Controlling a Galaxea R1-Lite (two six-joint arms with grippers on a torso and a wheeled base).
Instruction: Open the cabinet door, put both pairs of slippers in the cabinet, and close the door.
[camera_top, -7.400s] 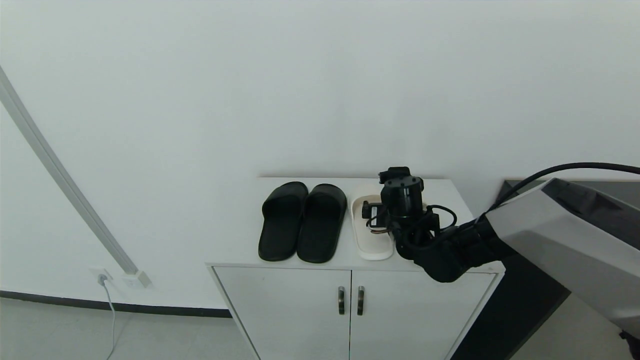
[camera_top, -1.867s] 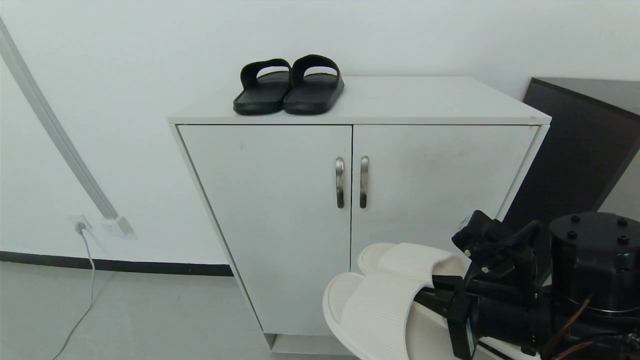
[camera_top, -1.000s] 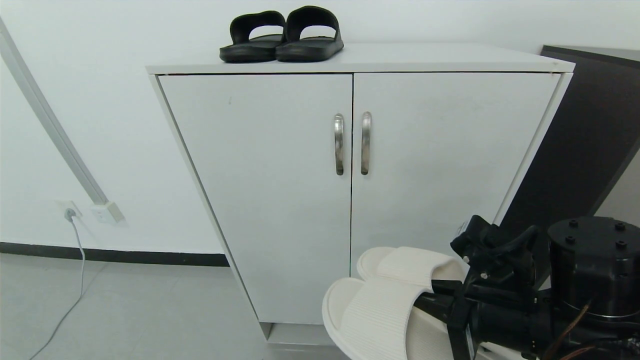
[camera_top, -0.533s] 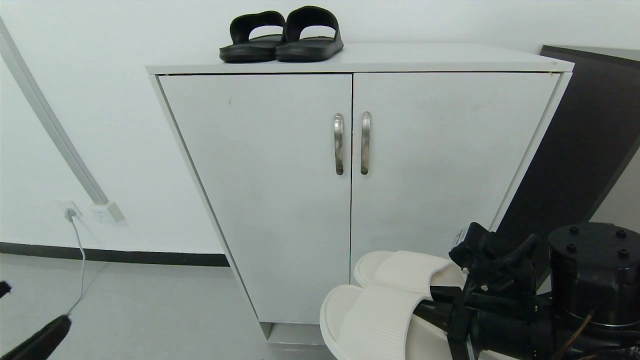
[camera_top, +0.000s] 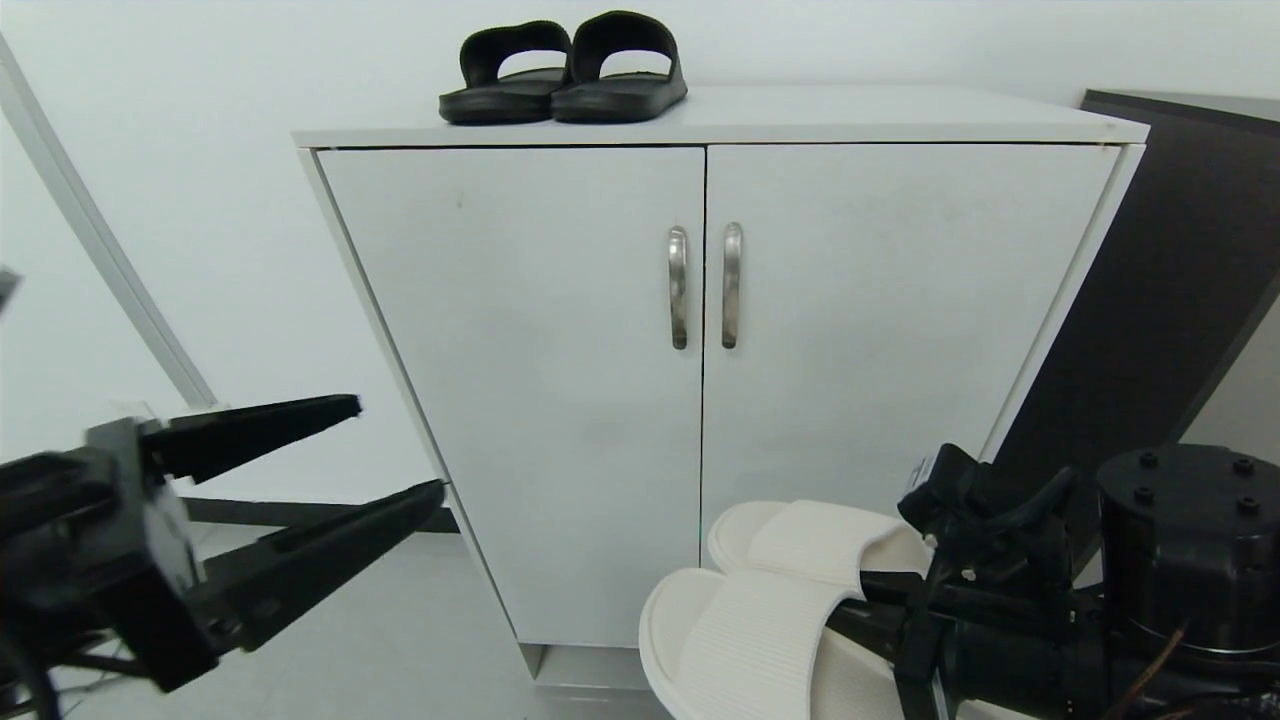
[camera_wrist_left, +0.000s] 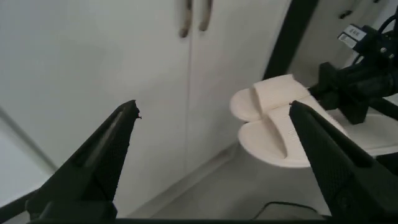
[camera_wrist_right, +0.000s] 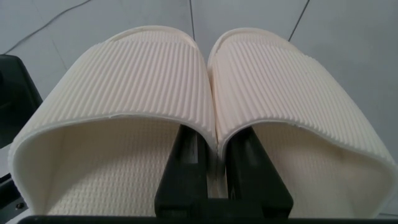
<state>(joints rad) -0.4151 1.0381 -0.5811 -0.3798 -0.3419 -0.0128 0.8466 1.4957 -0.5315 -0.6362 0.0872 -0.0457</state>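
The white cabinet stands with both doors closed, its two metal handles side by side at the middle. A pair of black slippers rests on its top, toward the left. In front of the right door, low down, my right gripper is shut on the pair of white slippers; its fingers pinch the slippers' inner walls together. My left gripper is open in front of the left door's lower left, holding nothing. From the left wrist, the gripper frames the door and the white slippers.
A dark panel stands right of the cabinet. A grey conduit runs down the wall at left. Grey floor lies open in front of the cabinet's left half.
My left gripper has risen into view from the lower left, open, toward the left door. The right gripper with the white slippers has moved from the cabinet's top to low in front of the right door.
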